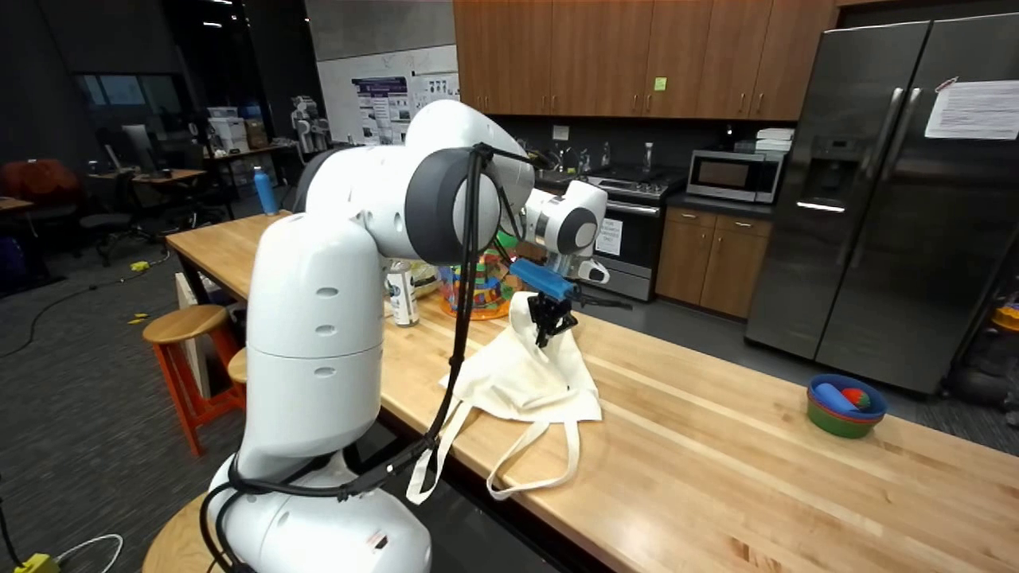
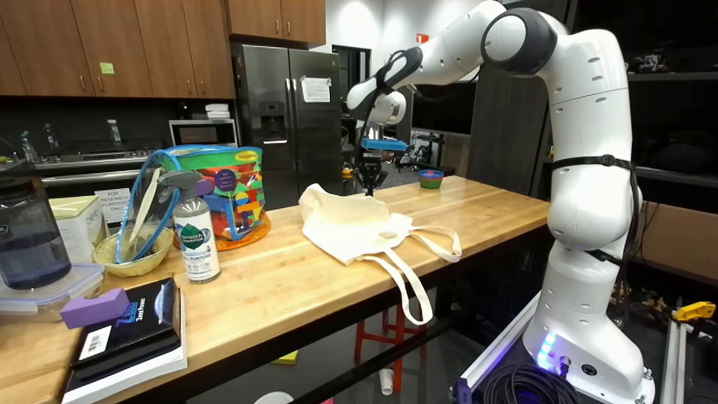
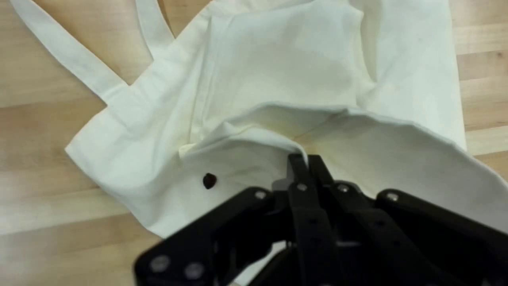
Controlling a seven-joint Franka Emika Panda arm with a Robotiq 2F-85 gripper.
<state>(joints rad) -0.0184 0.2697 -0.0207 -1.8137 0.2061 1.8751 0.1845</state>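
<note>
The bag (image 1: 517,390) lies on the table (image 1: 716,430), straps (image 1: 573,450) at the near edge; I find the gripper (image 3: 305,157) clamped on its raised cloth. I judge repositioning in hand; the next move calls for slow travel, pinch firm.

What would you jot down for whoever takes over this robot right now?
Jaws: shut on a fold of the cream cloth tote bag.
Bag: on the light wooden table, one flat cream cloth strap hanging over the edge.
Done: the bag is gripped, part of it standing raised.
Left: the cloth is not yet released; letting go probably remains.
</note>
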